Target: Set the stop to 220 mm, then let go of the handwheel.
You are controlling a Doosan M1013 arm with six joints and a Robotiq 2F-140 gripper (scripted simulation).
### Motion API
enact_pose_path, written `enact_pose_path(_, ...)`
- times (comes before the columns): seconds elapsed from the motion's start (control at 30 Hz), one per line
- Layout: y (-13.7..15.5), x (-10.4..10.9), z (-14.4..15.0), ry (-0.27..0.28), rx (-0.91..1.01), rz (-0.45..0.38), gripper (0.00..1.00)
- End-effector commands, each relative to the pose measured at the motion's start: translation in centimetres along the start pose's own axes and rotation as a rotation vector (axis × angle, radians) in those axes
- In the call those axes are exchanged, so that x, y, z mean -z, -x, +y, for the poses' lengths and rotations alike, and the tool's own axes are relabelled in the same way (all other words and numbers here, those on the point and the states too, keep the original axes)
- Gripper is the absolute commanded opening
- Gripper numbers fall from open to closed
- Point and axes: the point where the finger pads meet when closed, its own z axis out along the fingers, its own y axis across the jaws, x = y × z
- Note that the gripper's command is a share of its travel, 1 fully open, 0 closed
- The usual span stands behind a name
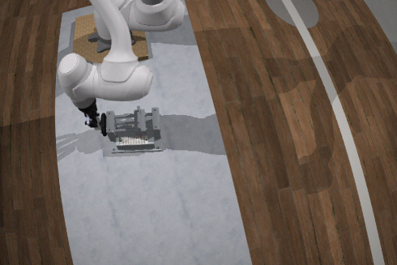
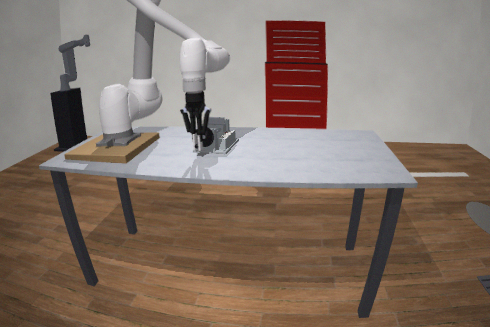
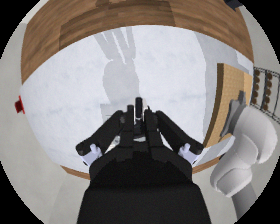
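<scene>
From above, the gripper point(image 1: 94, 120) is pinched on the handwheel point(image 1: 104, 124), a dark disc at the left end of the stop fixture point(image 1: 135, 130), which sits on the grey table point(image 1: 154, 210) just in front of the arm. The fixture's long axis runs left to right here, with the wheel facing left toward the gripper. To do this step well, turn in small, steady amounts around that axis and keep the pinch square so the wheel doesn't slip; the scale is too small to read.

From the side, the gripper hangs straight down onto the wheel, near the table's front-left part.

The wrist camera shows the fingers drawn close; what they grip is probably a crank knob, hard to tell.
</scene>
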Motion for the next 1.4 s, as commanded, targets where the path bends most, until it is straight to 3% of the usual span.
enact_pose_path(0.0, 0.0, 0.2, 0.4, 0.0, 0.0, 0.0, 0.04)
enact_pose_path(0.7, 0.0, 3.4, 1.5, 0.0, 0.0, 0.0, 0.04)
enact_pose_path(1.0, 0.0, 5.4, -0.1, 0.0, 0.0, 0.0, 0.04)
enact_pose_path(1.37, 0.0, 5.6, -2.2, 0.0, 0.0, 0.0, 0.04)
